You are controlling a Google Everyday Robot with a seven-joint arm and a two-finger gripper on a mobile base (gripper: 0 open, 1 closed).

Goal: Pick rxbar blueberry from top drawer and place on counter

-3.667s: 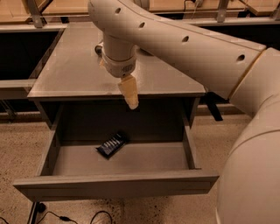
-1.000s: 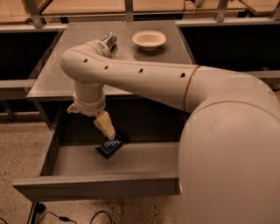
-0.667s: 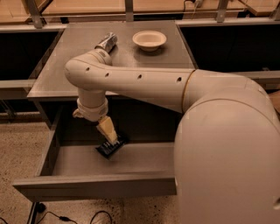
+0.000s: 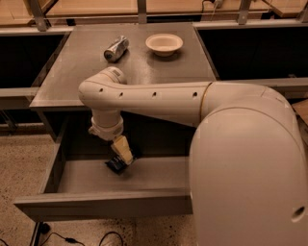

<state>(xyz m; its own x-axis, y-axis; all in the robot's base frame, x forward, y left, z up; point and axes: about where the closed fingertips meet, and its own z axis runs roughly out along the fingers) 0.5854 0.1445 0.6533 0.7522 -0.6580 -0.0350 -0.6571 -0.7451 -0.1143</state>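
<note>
The rxbar blueberry (image 4: 117,165), a small dark bar, lies on the floor of the open top drawer (image 4: 103,204), left of middle. My gripper (image 4: 122,151) reaches down into the drawer and sits right on top of the bar, covering its upper end. The arm bends over the front edge of the grey counter (image 4: 159,69) and hides part of the drawer's back and right side.
A crushed silver can (image 4: 116,48) lies on its side at the back of the counter, with a pale bowl (image 4: 164,43) to its right. Wooden bench tops (image 4: 91,7) run behind. My large white arm body fills the right foreground.
The gripper has come down from above the counter's front edge into the drawer and onto the bar. The bar has stayed in the same spot.
</note>
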